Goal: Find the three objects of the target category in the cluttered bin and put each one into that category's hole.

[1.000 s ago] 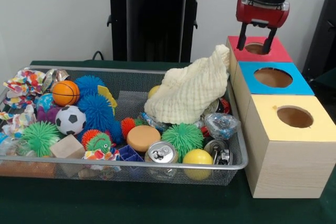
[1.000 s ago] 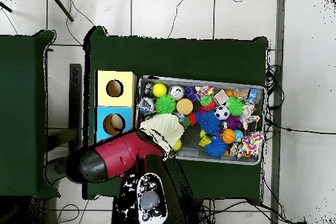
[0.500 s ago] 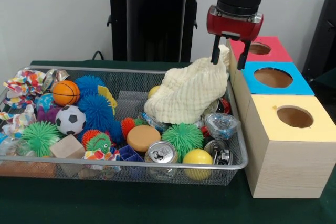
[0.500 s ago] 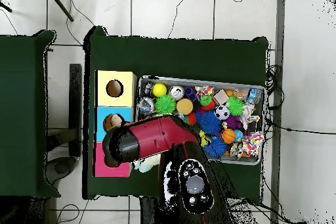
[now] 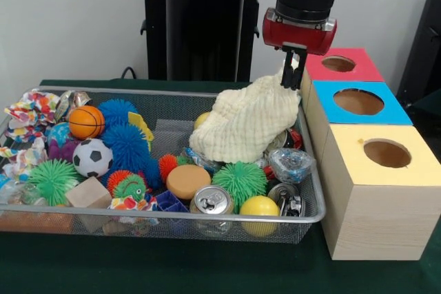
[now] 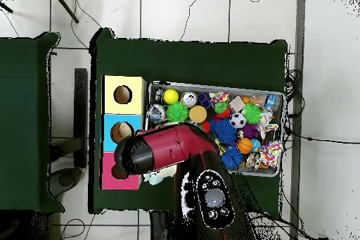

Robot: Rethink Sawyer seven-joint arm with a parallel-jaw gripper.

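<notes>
A cream waffle-weave cloth (image 5: 244, 122) is heaped at the right end of the wire bin (image 5: 172, 92), rising to a peak beside the boxes. My gripper (image 5: 293, 80) hangs straight down over that peak, its fingers pinched together on the cloth's tip. To the right stand three wooden boxes with round holes: red (image 5: 358, 70), blue (image 5: 386, 109) and yellow (image 5: 413, 170). In the overhead view the red arm (image 6: 162, 149) covers the gripper; a bit of cloth (image 6: 160, 175) shows below it.
The bin holds spiky rubber balls (image 5: 239, 182), a basketball (image 5: 85, 121), a soccer ball (image 5: 92, 157), drink cans (image 5: 212, 201), a yellow ball (image 5: 259, 207), a wooden block (image 5: 88, 193) and crumpled wrappers (image 5: 289, 163). The boxes stand close against the bin's right side.
The gripper came left from above the red box's hole to the cloth's peak, dropped a little, and its fingers went from spread apart to pinched on the cloth tip.
</notes>
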